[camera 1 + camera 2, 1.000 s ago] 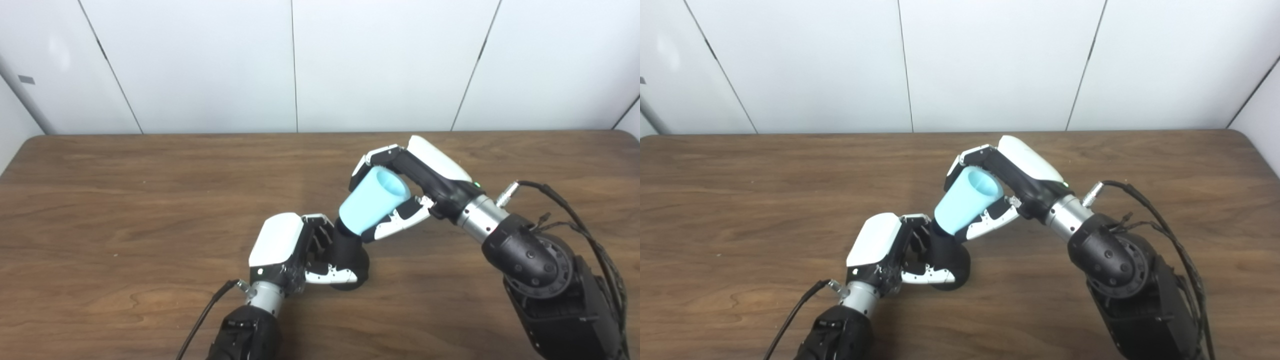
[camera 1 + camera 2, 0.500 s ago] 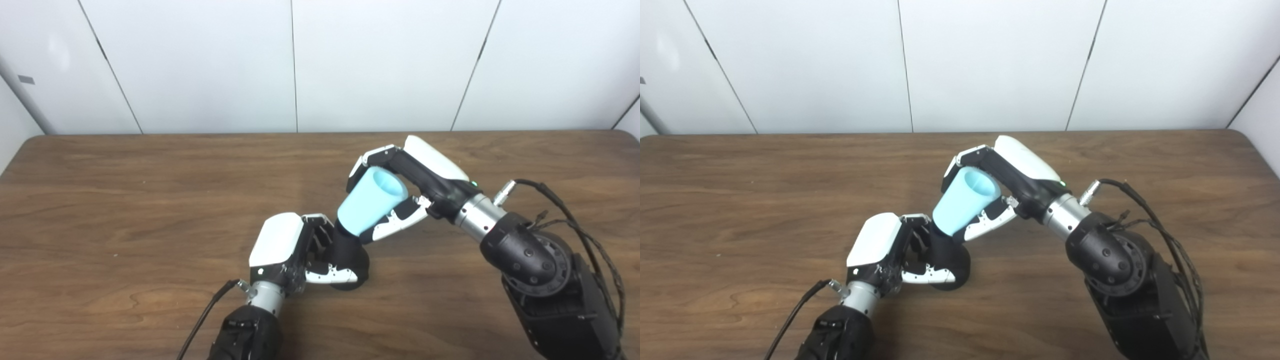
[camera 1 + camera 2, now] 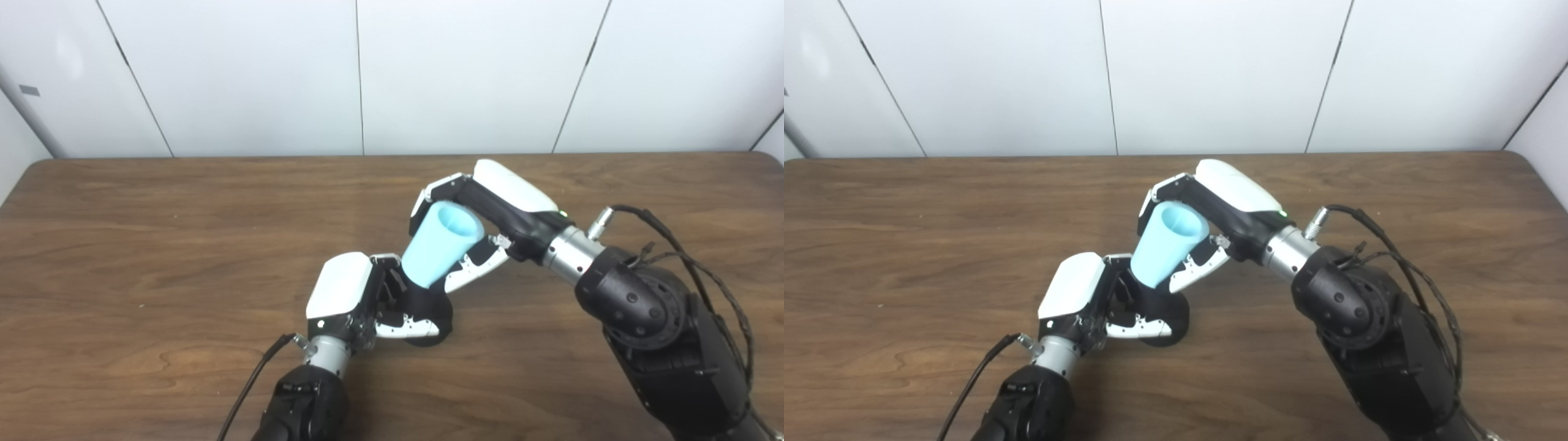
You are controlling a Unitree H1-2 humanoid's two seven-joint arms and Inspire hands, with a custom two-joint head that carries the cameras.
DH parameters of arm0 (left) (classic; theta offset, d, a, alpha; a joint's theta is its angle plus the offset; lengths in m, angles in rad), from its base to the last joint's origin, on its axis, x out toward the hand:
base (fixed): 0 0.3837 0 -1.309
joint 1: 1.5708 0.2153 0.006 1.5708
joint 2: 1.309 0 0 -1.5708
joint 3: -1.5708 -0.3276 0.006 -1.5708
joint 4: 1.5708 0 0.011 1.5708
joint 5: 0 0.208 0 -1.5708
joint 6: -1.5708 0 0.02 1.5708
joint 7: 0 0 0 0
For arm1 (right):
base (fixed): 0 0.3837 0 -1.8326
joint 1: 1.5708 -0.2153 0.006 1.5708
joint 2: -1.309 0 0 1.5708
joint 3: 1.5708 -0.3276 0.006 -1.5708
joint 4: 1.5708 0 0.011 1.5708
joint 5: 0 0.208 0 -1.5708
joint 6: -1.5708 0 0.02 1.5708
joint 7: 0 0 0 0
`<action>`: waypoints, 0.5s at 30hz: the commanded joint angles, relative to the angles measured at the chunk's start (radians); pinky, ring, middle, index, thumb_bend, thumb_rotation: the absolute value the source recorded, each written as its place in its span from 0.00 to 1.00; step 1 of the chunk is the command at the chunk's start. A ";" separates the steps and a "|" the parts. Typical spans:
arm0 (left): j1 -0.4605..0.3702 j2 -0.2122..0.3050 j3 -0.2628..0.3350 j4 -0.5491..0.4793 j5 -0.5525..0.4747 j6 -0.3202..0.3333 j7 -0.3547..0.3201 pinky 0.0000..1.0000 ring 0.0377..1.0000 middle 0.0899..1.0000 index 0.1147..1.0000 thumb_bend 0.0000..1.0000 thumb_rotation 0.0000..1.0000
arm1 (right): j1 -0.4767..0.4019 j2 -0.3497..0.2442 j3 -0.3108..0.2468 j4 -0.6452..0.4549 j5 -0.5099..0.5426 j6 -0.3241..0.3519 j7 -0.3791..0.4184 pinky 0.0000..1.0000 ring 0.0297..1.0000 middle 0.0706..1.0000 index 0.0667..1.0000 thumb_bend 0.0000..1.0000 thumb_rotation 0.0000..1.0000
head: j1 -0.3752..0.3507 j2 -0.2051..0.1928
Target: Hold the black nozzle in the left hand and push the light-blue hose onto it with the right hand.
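On a dark wooden desk [image 3: 153, 245] before white wall panels [image 3: 245, 73], the left hand [image 3: 346, 297] grips the black nozzle [image 3: 429, 306] near the desk's middle; the right hand [image 3: 490, 211] clasps the light-blue hose [image 3: 438, 245], its narrow end on the nozzle.

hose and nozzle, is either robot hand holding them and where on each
Both are held. The left robot hand is closed around the black nozzle at its wide lower body. The right robot hand grips the light-blue hose around its upper, wider end.
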 commanded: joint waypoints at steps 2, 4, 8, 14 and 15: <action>0.026 0.000 -0.039 0.033 0.008 0.022 -0.087 0.44 0.43 0.41 0.42 0.50 0.00 | -0.041 0.000 0.019 -0.019 -0.016 -0.013 0.017 0.41 0.38 0.49 0.43 0.50 0.00 | 0.002 0.001; 0.027 0.000 -0.041 0.033 0.003 0.023 -0.084 0.44 0.43 0.40 0.42 0.50 0.00 | -0.047 -0.001 0.029 -0.018 -0.028 -0.008 0.026 0.41 0.40 0.50 0.43 0.50 0.00 | 0.002 0.001; 0.028 -0.001 -0.043 0.029 0.002 0.027 -0.086 0.44 0.43 0.40 0.42 0.50 0.00 | -0.063 -0.006 0.050 -0.020 -0.060 0.005 0.059 0.37 0.40 0.51 0.44 0.50 0.00 | 0.005 0.007; 0.030 -0.002 -0.049 0.026 0.004 0.034 -0.091 0.44 0.41 0.39 0.42 0.50 0.00 | -0.109 -0.032 0.094 -0.021 -0.101 -0.007 0.143 0.28 0.38 0.49 0.48 0.49 0.00 | 0.005 0.010; 0.030 -0.002 -0.050 0.026 0.003 0.034 -0.092 0.44 0.40 0.38 0.42 0.50 0.00 | -0.115 -0.036 0.099 -0.021 -0.106 -0.006 0.156 0.27 0.38 0.49 0.49 0.49 0.00 | 0.007 0.009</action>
